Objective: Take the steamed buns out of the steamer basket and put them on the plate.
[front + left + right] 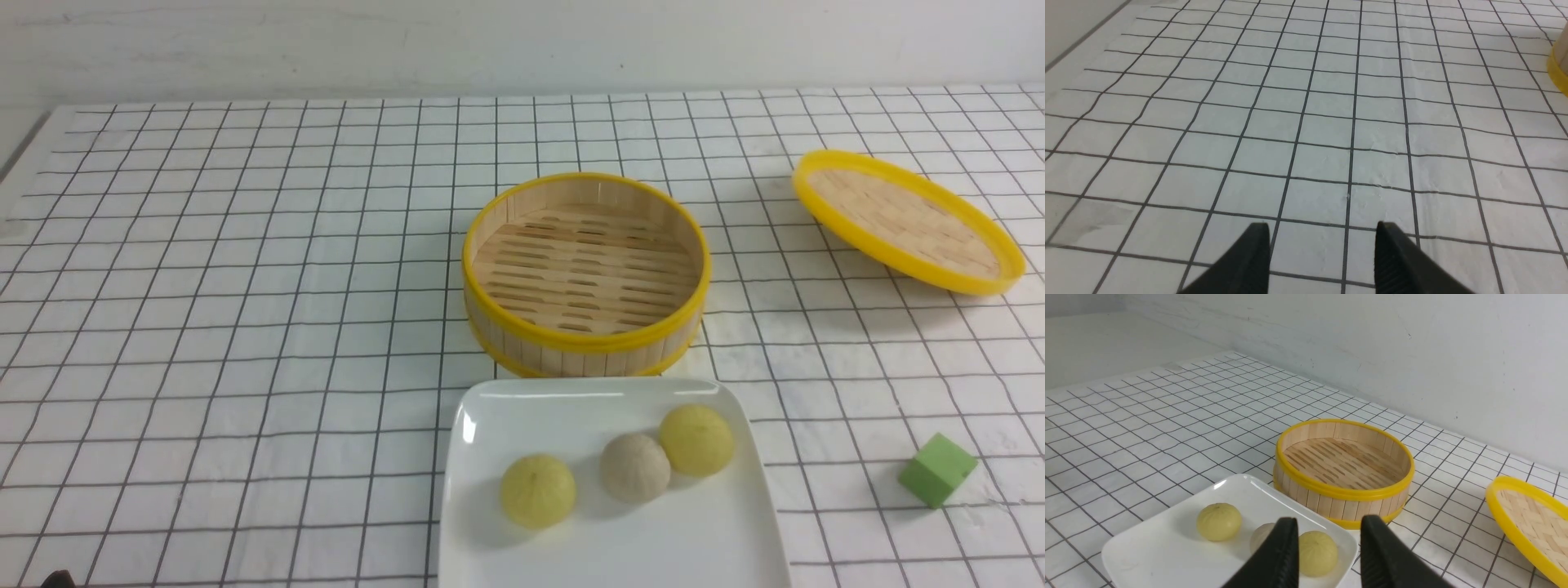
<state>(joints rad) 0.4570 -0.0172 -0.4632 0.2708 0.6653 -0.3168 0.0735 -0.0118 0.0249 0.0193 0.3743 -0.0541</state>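
Bamboo basket point(586, 278) empty, buns point(634, 467) on plate point(490, 408) (all three); left gripper point(1323, 253) and right gripper point(1329, 547) both spread, holding nothing.

White wall point(522, 41), grid-lined tabletop point(245, 286)

shallow yellow-rimmed woven lid point(906, 220) tilted, one edge raised, on white grid-lined counter point(245, 327), green cube point(937, 469) near the lid toward the camera, pale wall point(490, 41) behind the lid
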